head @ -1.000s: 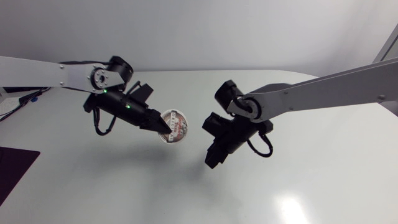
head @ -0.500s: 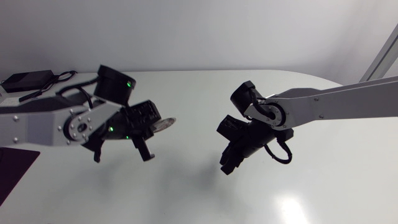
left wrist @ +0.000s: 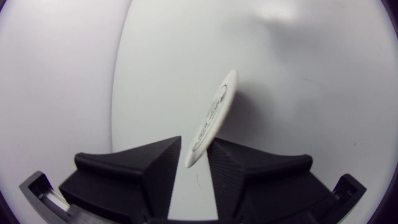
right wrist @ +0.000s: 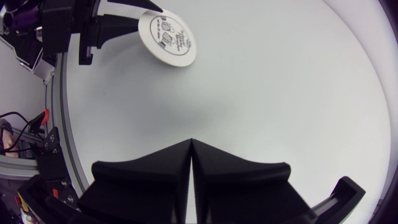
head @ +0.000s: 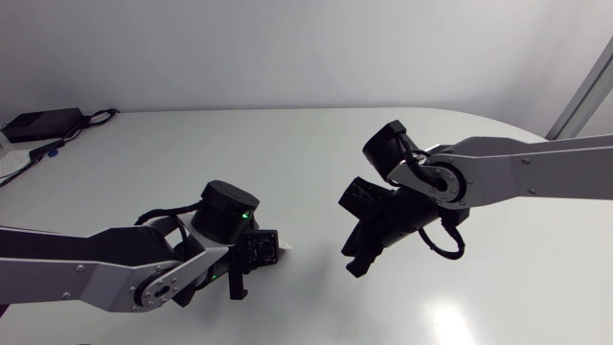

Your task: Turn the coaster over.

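Coaster (left wrist: 212, 118): round, white, print on both faces, pinched by its lower rim between both fingers of my left gripper (left wrist: 196, 143) and standing up edge-on from them, low over the white table (head: 316, 153); whether its far rim touches the surface I cannot tell. My right gripper (right wrist: 191, 144) hangs well apart across the table's middle, fingers pressed together on nothing. One printed face is turned toward it.
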Controlling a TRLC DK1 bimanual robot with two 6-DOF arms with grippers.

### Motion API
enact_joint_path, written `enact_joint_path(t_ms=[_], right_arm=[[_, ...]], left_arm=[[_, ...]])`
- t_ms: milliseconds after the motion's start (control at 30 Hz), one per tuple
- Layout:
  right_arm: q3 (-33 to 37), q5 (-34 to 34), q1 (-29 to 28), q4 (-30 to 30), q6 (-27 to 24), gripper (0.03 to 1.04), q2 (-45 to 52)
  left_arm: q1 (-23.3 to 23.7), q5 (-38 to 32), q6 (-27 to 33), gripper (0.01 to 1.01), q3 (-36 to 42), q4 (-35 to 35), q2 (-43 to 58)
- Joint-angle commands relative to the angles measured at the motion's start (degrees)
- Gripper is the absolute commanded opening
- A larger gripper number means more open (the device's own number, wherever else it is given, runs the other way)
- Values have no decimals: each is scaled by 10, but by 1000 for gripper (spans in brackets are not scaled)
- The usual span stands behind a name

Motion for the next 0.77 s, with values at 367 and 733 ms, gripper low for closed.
enact_joint_path(t_ms=[367,733], right_arm=[[-34,7,5,-8,12,693,-63],[-41,38,-32,2,49,993,-168]], left_arm=[[3,17,-29,992,-16,-57,-77],[126,229,-294,990,149,-297,-192]])
